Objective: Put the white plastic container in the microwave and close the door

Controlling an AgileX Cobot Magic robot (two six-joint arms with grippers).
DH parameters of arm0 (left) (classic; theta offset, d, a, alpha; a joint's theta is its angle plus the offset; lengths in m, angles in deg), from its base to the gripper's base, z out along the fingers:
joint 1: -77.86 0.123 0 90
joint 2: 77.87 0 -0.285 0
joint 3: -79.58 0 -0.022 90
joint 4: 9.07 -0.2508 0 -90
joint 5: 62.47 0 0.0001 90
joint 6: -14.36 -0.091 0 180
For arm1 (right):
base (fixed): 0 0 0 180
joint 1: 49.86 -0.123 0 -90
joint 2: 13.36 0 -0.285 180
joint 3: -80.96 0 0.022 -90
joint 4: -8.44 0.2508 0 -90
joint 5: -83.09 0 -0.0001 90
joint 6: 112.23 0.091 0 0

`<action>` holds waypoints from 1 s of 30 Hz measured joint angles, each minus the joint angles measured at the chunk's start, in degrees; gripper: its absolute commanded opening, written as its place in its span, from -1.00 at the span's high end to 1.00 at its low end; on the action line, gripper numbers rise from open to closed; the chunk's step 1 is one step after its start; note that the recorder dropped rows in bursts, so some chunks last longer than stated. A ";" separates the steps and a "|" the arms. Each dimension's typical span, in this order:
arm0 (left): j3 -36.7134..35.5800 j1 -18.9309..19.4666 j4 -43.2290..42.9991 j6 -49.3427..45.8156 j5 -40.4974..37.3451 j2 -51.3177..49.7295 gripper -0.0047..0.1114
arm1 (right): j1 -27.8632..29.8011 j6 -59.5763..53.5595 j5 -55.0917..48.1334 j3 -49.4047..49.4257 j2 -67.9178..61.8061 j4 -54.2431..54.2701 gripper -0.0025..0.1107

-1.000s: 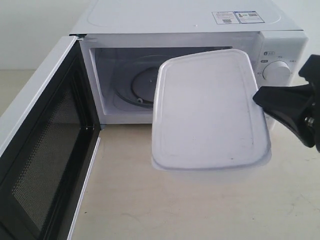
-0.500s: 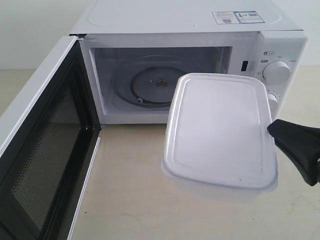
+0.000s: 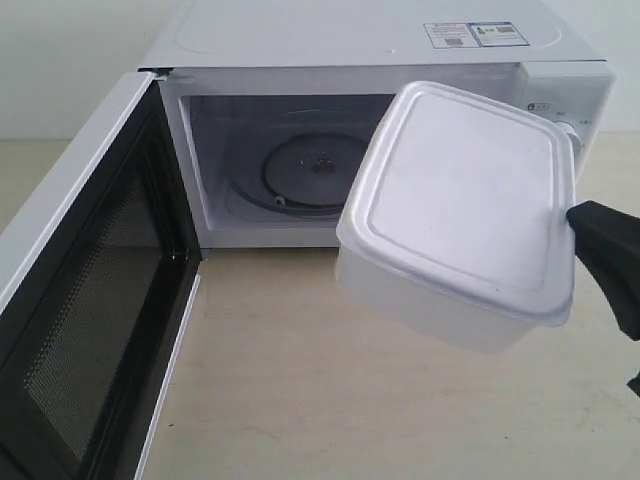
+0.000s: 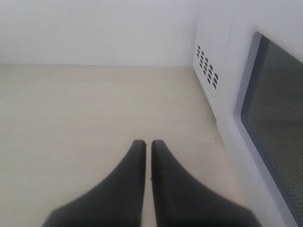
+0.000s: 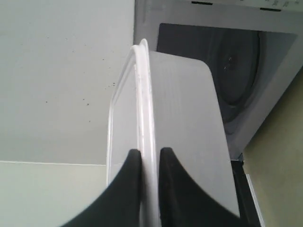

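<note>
The white plastic container (image 3: 462, 212) hangs tilted in the air in front of the right half of the microwave (image 3: 370, 50), hiding most of its dials. My right gripper (image 3: 578, 215) is shut on the container's rim (image 5: 147, 118) at its right end, one finger on each side. The door (image 3: 85, 290) stands wide open to the left, black inner face and mesh window showing. The glass turntable (image 3: 305, 172) lies bare inside the cavity. My left gripper (image 4: 147, 144) is shut on nothing, low over the table beside the door's outer face (image 4: 272, 123).
Beige tabletop (image 3: 300, 380) stretches in front of the microwave. The open door takes up the left front area. A vent grille (image 4: 207, 67) marks the microwave's side wall. A pale wall rises behind.
The container has shifted and tipped, its far edge lifted toward the cavity's upper right. The right gripper moved sideways and slightly down with it. The door and left gripper are unchanged.
</note>
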 measured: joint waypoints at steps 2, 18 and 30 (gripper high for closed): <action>0.00 0.00 0.00 0.00 0.00 0.00 0.84 | -3.16 -2.51 0.95 0.00 -0.11 4.63 0.96; 0.00 0.00 0.00 0.00 0.00 0.00 0.84 | -44.54 -45.62 16.42 -0.10 -5.92 53.46 0.96; 0.00 0.00 0.00 0.00 0.00 0.00 0.84 | -48.49 -49.06 22.05 -0.19 -6.03 55.30 0.96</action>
